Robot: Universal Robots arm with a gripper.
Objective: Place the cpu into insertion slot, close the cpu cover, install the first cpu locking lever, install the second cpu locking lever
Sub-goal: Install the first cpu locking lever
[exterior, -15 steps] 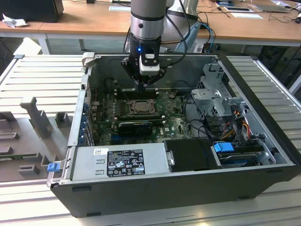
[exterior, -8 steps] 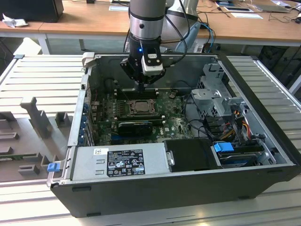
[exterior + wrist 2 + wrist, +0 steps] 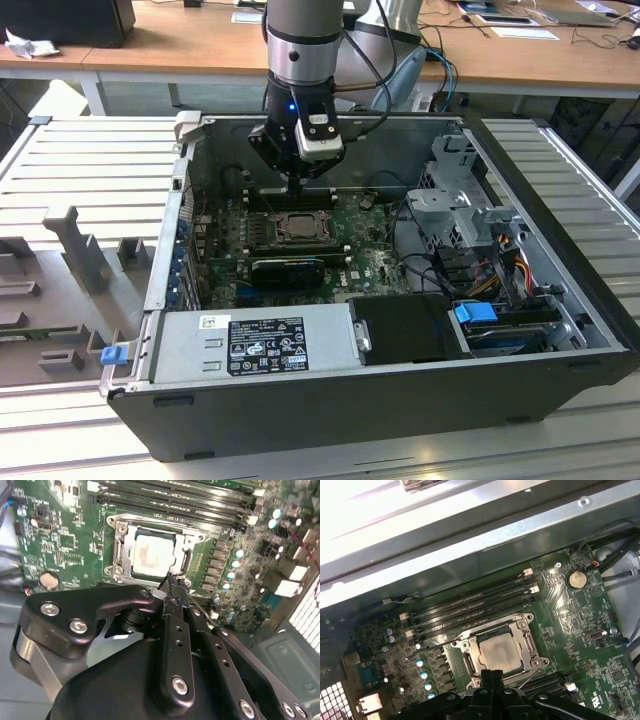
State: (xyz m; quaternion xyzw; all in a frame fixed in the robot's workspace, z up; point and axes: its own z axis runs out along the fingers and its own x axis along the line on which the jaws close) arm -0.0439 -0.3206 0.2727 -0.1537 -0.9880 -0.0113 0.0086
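1. Currently the computer case (image 3: 300, 420) lies on its side with the panel off. This leaves the interior open from above, so the arm can reach straight down.
2. The green circuit board (image 3: 375, 255) lies flat on the case floor, so every socket faces up toward the tool.
3. The gripper (image 3: 300, 190) hangs inside the case above the board, toward the board's far edge in the exterior view. Its fingers are pressed together and nothing shows between them. The joined tips form one narrow point, which by judgement suits nudging a thin part rather than grasping.
4. The memory slots (image 3: 470, 605) run along one edge of the board, and the insertion slot (image 3: 159, 530) sits just beside them.
5. The cpu cover (image 3: 117, 555) is folded down flat over the insertion slot, and its window frames the chip. By judgement it lies this way to press the chip onto the contacts.
6. The cpu (image 3: 152, 555) sits level inside the insertion slot, its metal top showing through the window. Placement appears complete.
7. A locking lever (image 3: 432, 647), a thin wire rod, runs out from the slot's side nearest the memory slots. Whether it is hooked cannot be told. The fingertips stand above the board, close to the slot; contact cannot be confirmed.
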